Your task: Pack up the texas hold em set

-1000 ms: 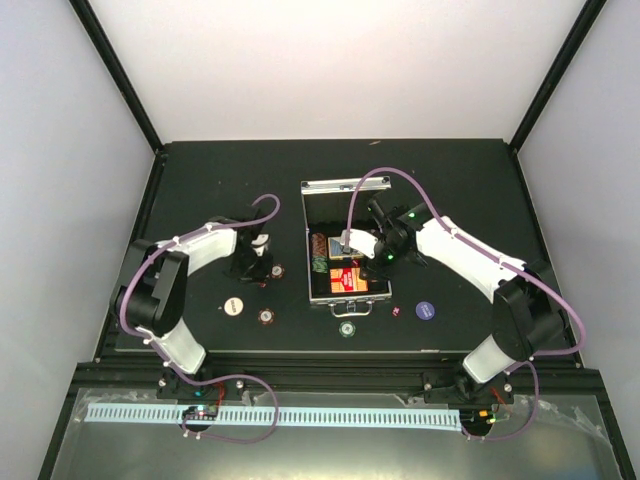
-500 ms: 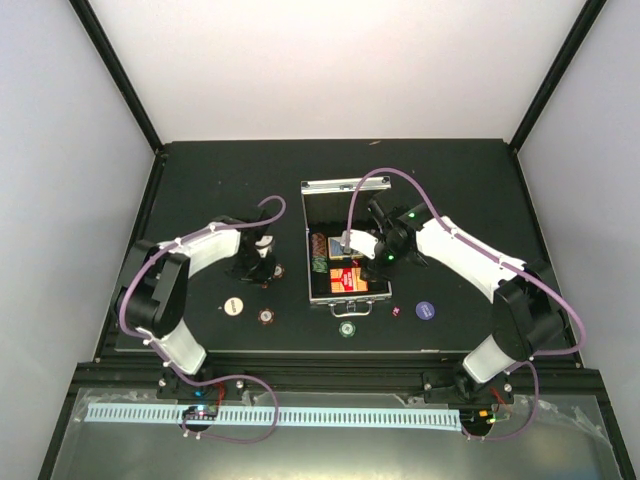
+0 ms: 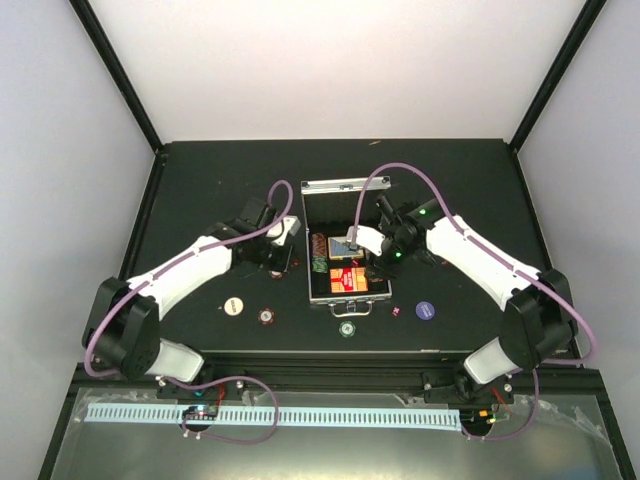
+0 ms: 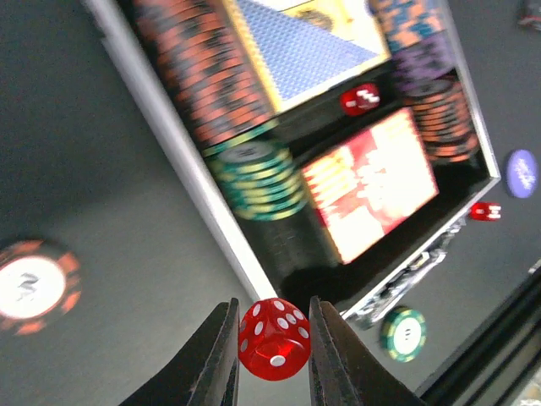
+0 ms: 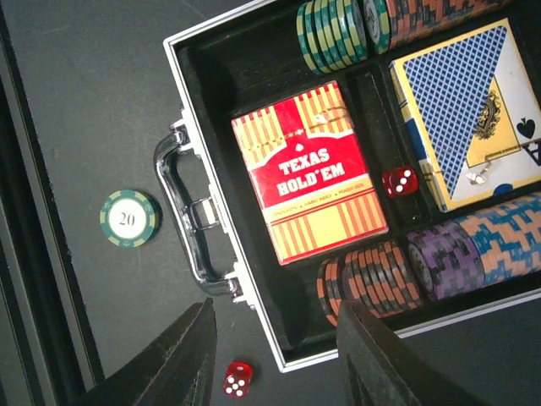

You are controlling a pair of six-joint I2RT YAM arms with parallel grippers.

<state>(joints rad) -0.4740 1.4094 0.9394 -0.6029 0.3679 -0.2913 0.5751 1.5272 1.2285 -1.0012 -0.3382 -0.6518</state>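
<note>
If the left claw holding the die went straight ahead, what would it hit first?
Probably the case's silver side rim, just before the green chip stack; depth is hard to judge.

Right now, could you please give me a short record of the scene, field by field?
case: open, handle toward the arms
inside the case: chip stacks, red deck box, blue-backed deck, packed die
left gripper: shut on the held die, just outside the case's rim
right gripper: open, empty, above the case's handle end
loose on the table: green chip, purple chip, cream chip, maroon chip, loose die
</note>
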